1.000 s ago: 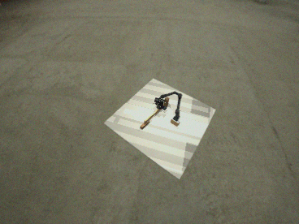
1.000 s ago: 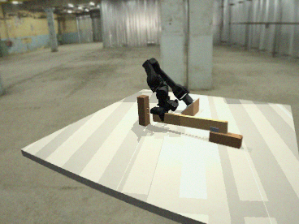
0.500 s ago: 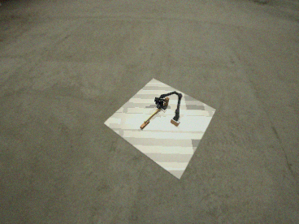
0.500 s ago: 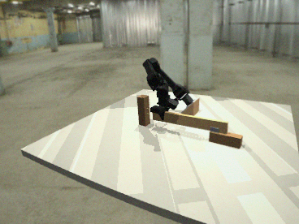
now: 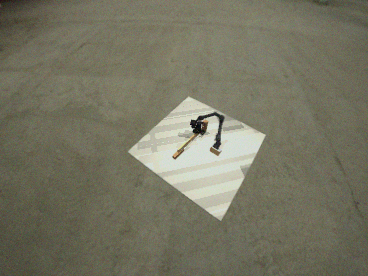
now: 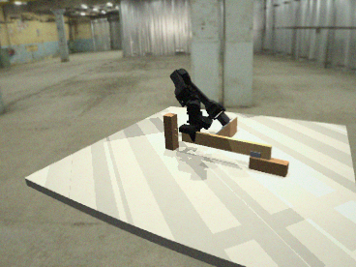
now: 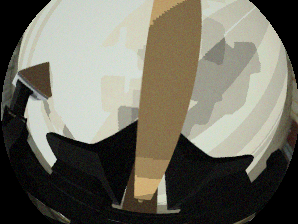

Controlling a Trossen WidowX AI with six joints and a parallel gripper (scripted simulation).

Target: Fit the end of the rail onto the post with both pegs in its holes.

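The long wooden rail (image 5: pixel 187 143) (image 6: pixel 232 143) (image 7: pixel 170 75) has its far end at the grey-blue bracket (image 6: pixel 255 155) on the low footboard block (image 6: pixel 269 166) (image 5: pixel 175 157). Its near end is held up off the table, close in front of the upright post (image 6: pixel 170 132) (image 5: pixel 206 123). A narrow gap shows between rail end and post in the exterior view. My gripper (image 7: pixel 153 124) (image 6: pixel 192 136) is shut on the rail near that end, one finger on each side. The pegs and holes cannot be made out clearly; whether they line up cannot be told.
The arm rises from a wooden-sided base block (image 5: pixel 215 151) (image 6: pixel 234 127) (image 7: pixel 41 80), off to one side of the rail. The pale table (image 5: pixel 220 200) (image 6: pixel 121 203) carries striped shadows. Its dark front edge shows in the exterior view.
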